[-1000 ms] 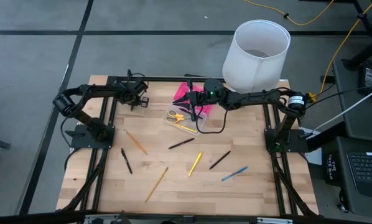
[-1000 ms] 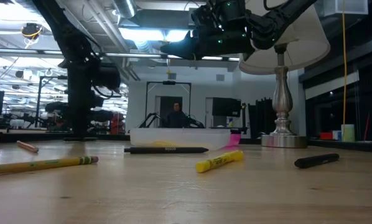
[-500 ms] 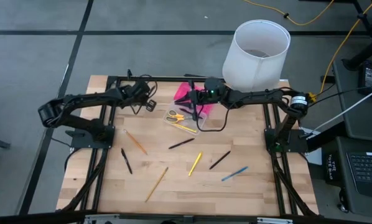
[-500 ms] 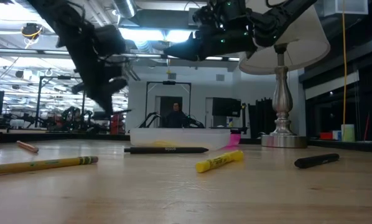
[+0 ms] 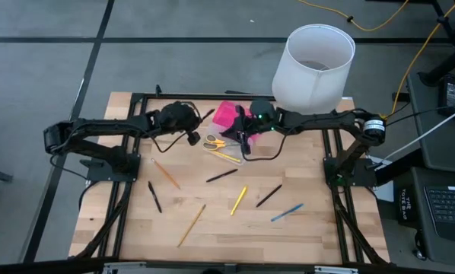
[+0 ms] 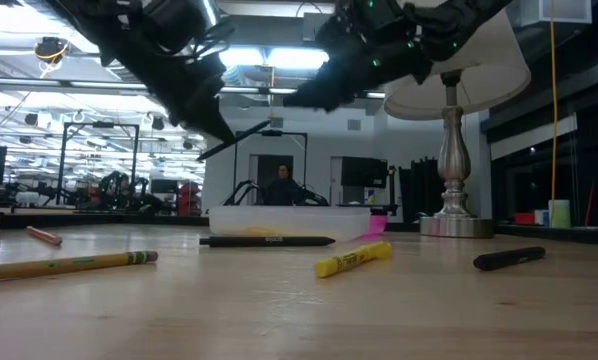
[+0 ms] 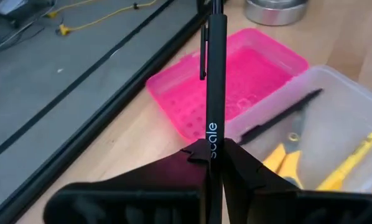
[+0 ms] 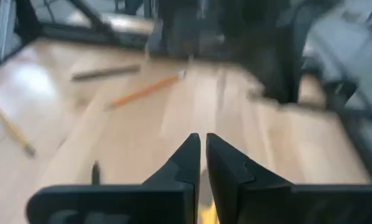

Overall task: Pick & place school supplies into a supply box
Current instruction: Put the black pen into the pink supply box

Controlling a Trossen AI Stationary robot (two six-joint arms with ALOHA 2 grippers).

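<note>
My left gripper (image 7: 212, 149) is shut on a black pen (image 7: 214, 74), which hovers just left of the supply box's pink half (image 7: 236, 81). From above, this gripper (image 5: 191, 128) is just left of the box (image 5: 226, 114). The clear half (image 5: 224, 150) lies flat on the table and holds yellow-handled scissors (image 5: 212, 141), a yellow marker (image 7: 351, 163) and a black pen (image 7: 279, 118). My right gripper (image 5: 243, 138) hangs above the clear half, its fingers (image 8: 189, 155) together with nothing between them. More pens and pencils lie on the table nearer the front. My left gripper pinches the black pen's barrel (image 7: 212, 134), at its printed lettering, between its two fingers. The pen lies along the fingers and sticks out past their tips, clip end (image 7: 204, 50) foremost. It is lifted clear of the table and the box (image 6: 234, 143).
A white lamp (image 5: 313, 65) stands at the far right, its base (image 6: 457, 215) to the right of the box. Loose on the wood lie an orange pencil (image 5: 167, 173), two black pens (image 5: 154, 195) (image 5: 221, 175), a tan pencil (image 5: 191, 224), a yellow marker (image 5: 238, 200), another black pen (image 5: 268, 195) and a blue pen (image 5: 287, 212).
My left gripper has risen and swung toward the table's right, from the far left corner to the box, rolling as it went and keeping the black pen. My right gripper has tipped its fingers further down over the box.
</note>
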